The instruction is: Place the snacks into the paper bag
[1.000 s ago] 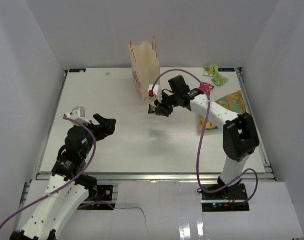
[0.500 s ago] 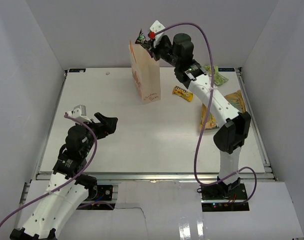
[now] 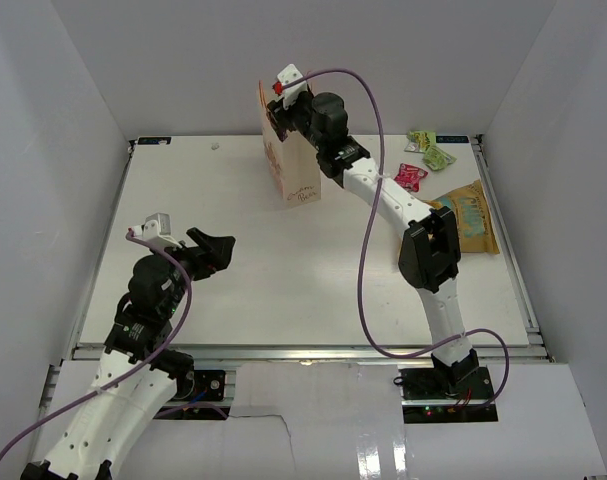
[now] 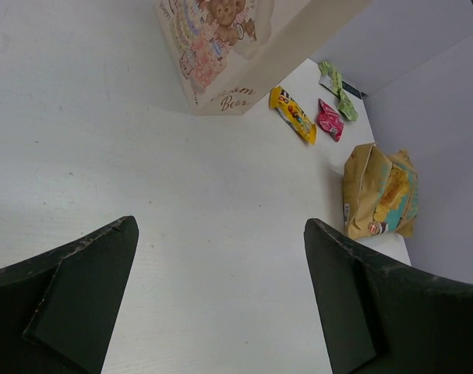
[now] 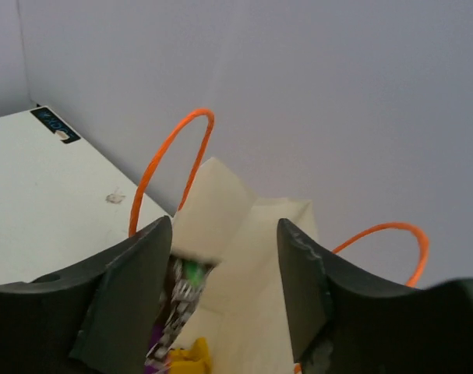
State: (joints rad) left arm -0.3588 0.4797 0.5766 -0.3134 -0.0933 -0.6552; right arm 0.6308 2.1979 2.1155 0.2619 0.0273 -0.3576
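Note:
The cream paper bag (image 3: 291,165) stands upright at the back of the table, its orange handles (image 5: 169,165) up. My right gripper (image 3: 281,106) hangs over its mouth, jaws open (image 5: 224,226). A dark packet with a silvery, green-marked end (image 5: 178,298) shows blurred and loose beside the left finger, inside the bag. Something yellow (image 5: 191,361) lies lower in the bag. On the table lie a yellow packet (image 4: 292,114), a pink packet (image 3: 411,177), green packets (image 3: 429,150) and the tan chip bag (image 3: 469,216). My left gripper (image 3: 218,250) is open and empty (image 4: 220,226).
White walls close in the table on three sides. The right arm stretches diagonally from its base (image 3: 453,370) across the right half of the table and hides the yellow packet in the top view. A small speck (image 3: 215,146) lies at the back left.
My right gripper rose from the bag's front to above its mouth, shifted slightly left, then opened. The dark packet left its jaws. The left arm stayed still.

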